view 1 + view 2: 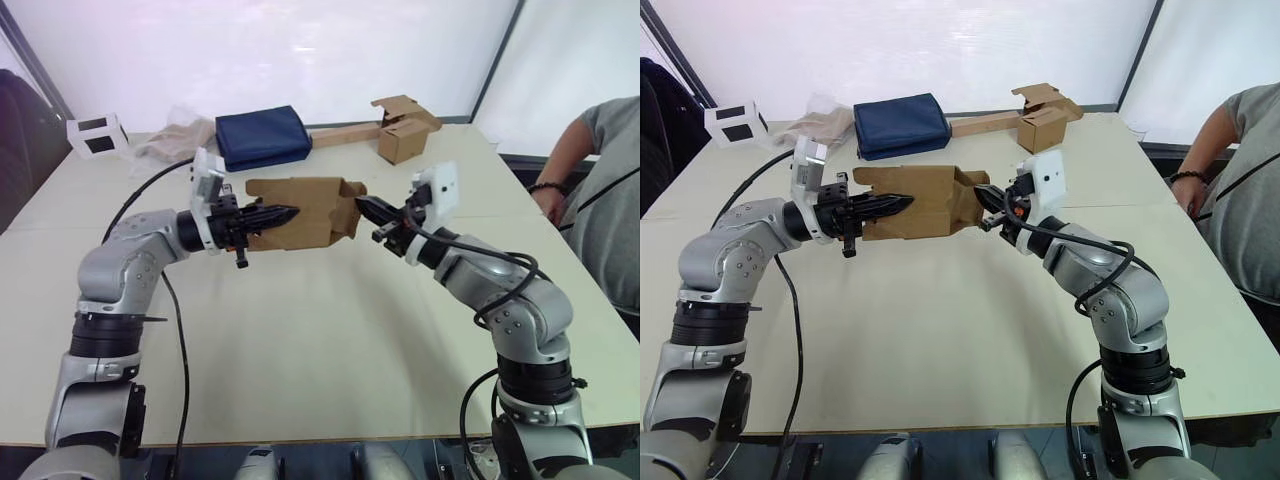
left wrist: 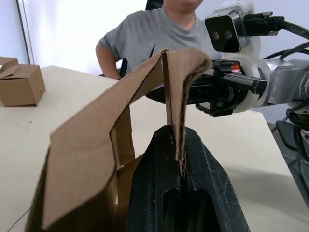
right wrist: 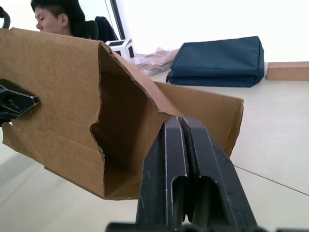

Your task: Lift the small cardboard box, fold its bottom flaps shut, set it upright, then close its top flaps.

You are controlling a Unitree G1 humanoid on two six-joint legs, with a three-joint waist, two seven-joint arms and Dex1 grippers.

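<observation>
Small cardboard box held in the air between both tools, above the counter (image 1: 330,330).

The small cardboard box (image 1: 305,212) looks light and thin-walled, easily creased (its flaps (image 3: 203,104) hang loose). The left tool (image 1: 272,214) is clamped on one wall edge; the right tool (image 1: 368,208) has its fingers together at the opposite end. Firm corners look like the safest hold.

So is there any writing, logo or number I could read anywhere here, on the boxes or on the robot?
None can be read.
The small cardboard box, held up between the left gripper and the right gripper: plain brown, no print.
The second brown box at the far edge: no print visible.
The blue folded bag: no label visible.
The white cube: dark squares, no letters.
</observation>
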